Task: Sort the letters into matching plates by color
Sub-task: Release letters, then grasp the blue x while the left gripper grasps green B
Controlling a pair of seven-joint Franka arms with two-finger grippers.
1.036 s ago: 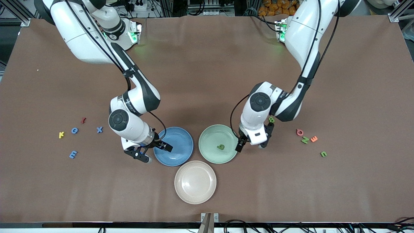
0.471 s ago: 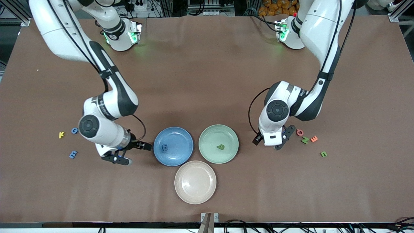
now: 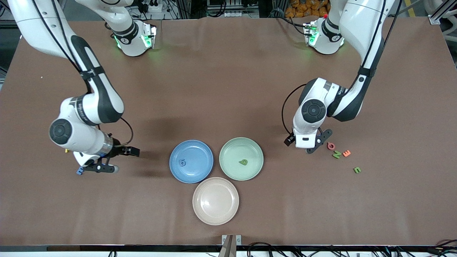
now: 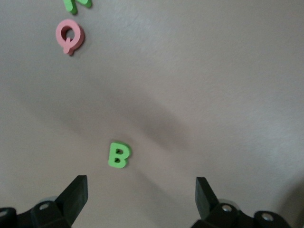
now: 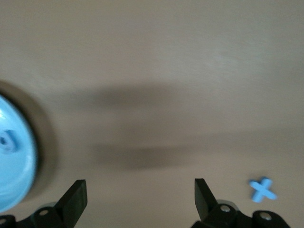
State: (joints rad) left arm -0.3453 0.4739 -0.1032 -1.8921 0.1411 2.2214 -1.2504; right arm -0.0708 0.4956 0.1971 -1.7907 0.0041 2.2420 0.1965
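The left end effector [image 3: 307, 143] hangs released over the counter [image 3: 228, 89] with the green B [image 4: 118, 155] lying flat just ahead of its spread fingers, upright toward the wrist camera. The right end effector [image 3: 116, 160], also released, is over the blue letters at its own end, the blue X [image 5: 262, 189] off beside one fingertip. The blue plate [image 3: 191, 148] holds one blue letter [image 3: 182, 163], the green plate [image 3: 241, 144] one green letter [image 3: 244, 162], and the beige plate [image 3: 215, 210] nothing
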